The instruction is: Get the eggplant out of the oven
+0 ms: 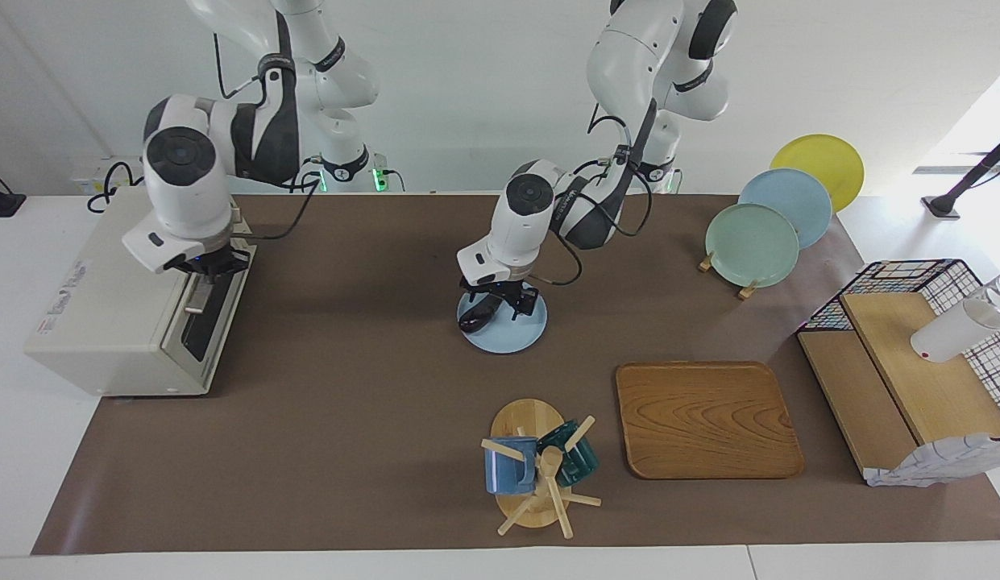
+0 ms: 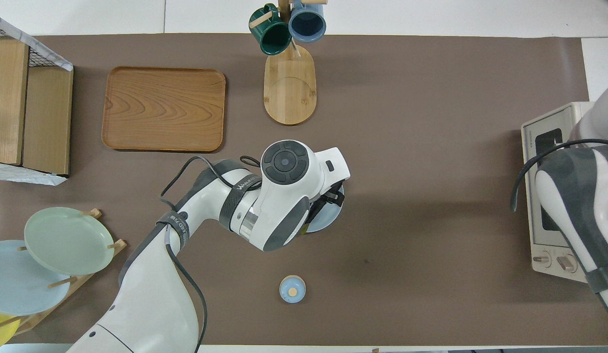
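Right gripper (image 1: 200, 270) sits at the oven (image 1: 121, 310) door top, at the right arm's end of the table; finger state cannot be told. Mid-table, left gripper (image 1: 500, 302) is down on the blue plate (image 1: 508, 334), fingers apparently spread about the eggplant (image 1: 475, 316). Judged: grasp step; next, close and lift straight. Bare mat surrounds the plate.
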You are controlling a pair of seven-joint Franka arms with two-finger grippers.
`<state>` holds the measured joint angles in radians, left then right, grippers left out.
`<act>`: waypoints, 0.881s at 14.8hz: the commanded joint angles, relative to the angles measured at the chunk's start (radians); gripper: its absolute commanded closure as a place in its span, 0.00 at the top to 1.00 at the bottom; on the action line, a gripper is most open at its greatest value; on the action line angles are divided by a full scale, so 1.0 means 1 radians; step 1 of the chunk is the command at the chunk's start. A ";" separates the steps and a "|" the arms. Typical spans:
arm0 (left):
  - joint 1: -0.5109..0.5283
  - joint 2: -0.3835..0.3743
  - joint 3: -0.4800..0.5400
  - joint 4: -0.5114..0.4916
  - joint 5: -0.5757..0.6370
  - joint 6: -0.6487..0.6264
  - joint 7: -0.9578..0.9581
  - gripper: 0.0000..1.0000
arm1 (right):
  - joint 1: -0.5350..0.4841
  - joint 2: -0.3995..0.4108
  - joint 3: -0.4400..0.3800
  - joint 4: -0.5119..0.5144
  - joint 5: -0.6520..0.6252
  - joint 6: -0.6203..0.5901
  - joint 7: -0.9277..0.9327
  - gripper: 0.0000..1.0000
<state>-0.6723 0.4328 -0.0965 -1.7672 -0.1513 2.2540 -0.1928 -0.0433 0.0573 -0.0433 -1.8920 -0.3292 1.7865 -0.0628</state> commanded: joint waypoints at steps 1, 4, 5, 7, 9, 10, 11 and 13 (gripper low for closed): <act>-0.010 -0.006 0.011 -0.038 -0.024 0.041 0.026 0.99 | -0.020 0.010 0.003 0.019 0.073 0.001 -0.020 0.00; -0.012 -0.009 0.011 -0.052 -0.024 0.059 0.026 0.98 | -0.020 -0.027 0.002 0.135 0.237 -0.116 -0.020 0.11; -0.012 -0.009 0.011 -0.052 -0.024 0.061 0.026 0.98 | -0.020 -0.034 0.003 0.181 0.277 -0.159 -0.020 0.16; -0.012 -0.009 0.011 -0.054 -0.024 0.062 0.027 0.98 | -0.009 -0.040 0.010 0.247 0.305 -0.202 -0.020 0.22; -0.018 -0.012 0.009 -0.070 -0.024 0.091 0.026 0.95 | 0.003 -0.043 0.016 0.255 0.306 -0.213 -0.020 0.40; -0.020 -0.013 0.009 -0.077 -0.024 0.101 0.026 0.91 | 0.016 -0.045 0.022 0.255 0.305 -0.216 -0.017 0.44; -0.018 -0.013 0.009 -0.077 -0.025 0.101 0.026 0.86 | 0.010 -0.047 0.020 0.249 0.308 -0.216 -0.014 0.51; -0.016 -0.013 0.009 -0.074 -0.037 0.099 0.026 0.78 | 0.011 -0.062 0.019 0.234 0.328 -0.228 -0.011 1.00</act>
<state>-0.6759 0.4333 -0.1005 -1.8152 -0.1549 2.3237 -0.1883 -0.0272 0.0001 -0.0226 -1.6508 -0.0384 1.5744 -0.0705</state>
